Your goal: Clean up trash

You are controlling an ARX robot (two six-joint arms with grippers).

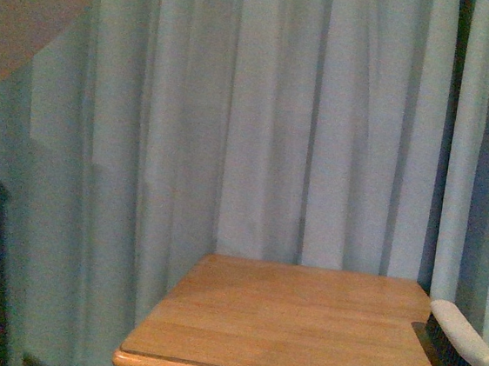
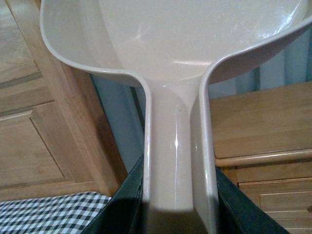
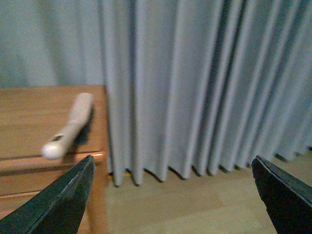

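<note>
The trash is out of view in every frame. My left gripper (image 2: 178, 204) is shut on the handle of a beige dustpan (image 2: 170, 44), whose pan fills the upper part of the left wrist view; a corner of the dustpan (image 1: 27, 3) also shows at the front view's top left. My right gripper (image 3: 173, 195) is open with nothing between its dark fingers (image 3: 58, 202), hanging over the bare floor. A hand brush (image 1: 464, 342) with a pale handle and dark bristles lies at the right edge of the wooden table (image 1: 290, 328); the brush (image 3: 68, 126) shows blurred in the right wrist view.
A pale blue-grey curtain (image 1: 278, 117) hangs right behind the table and reaches the tan floor (image 3: 185, 204). Wooden cabinet panels (image 2: 44, 136), a drawer unit (image 2: 263, 146) and a black-and-white checked cloth (image 2: 48, 212) appear in the left wrist view.
</note>
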